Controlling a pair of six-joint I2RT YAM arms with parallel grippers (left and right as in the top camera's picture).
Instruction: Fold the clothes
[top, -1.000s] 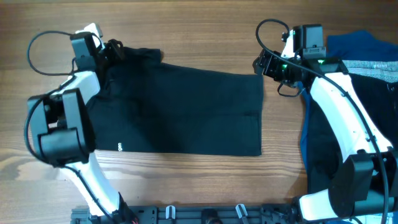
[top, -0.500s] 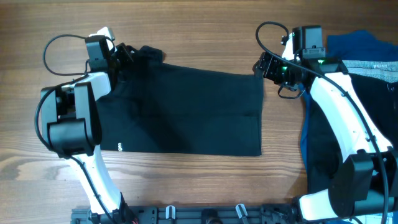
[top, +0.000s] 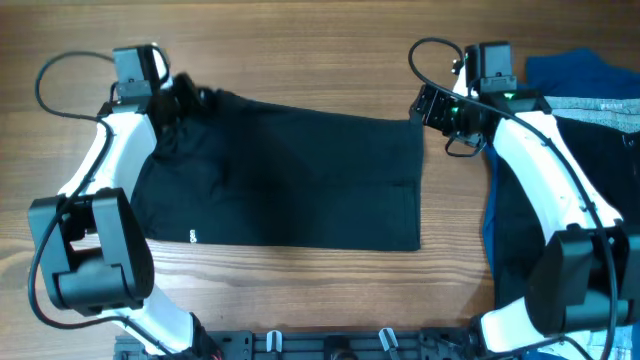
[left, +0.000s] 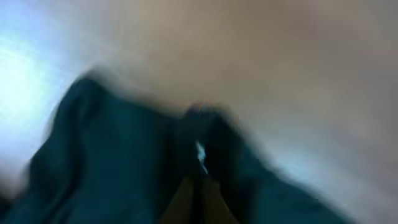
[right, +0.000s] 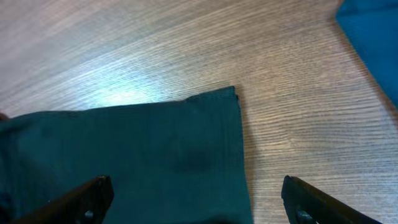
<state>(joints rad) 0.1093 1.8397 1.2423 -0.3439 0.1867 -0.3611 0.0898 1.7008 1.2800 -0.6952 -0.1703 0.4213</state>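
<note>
Wooden counter (top: 300, 50) carries your black shirt (top: 300, 175) spread flat. Your left gripper (top: 185, 95) clenches its far-left corner, badly blurred up close; your right gripper (top: 425, 103) hangs released at the far-right corner.

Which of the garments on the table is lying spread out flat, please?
The black shirt, spread flat in the middle. The bright blue garment and the black garment with a grey waistband lie bunched at the right edge.
</note>
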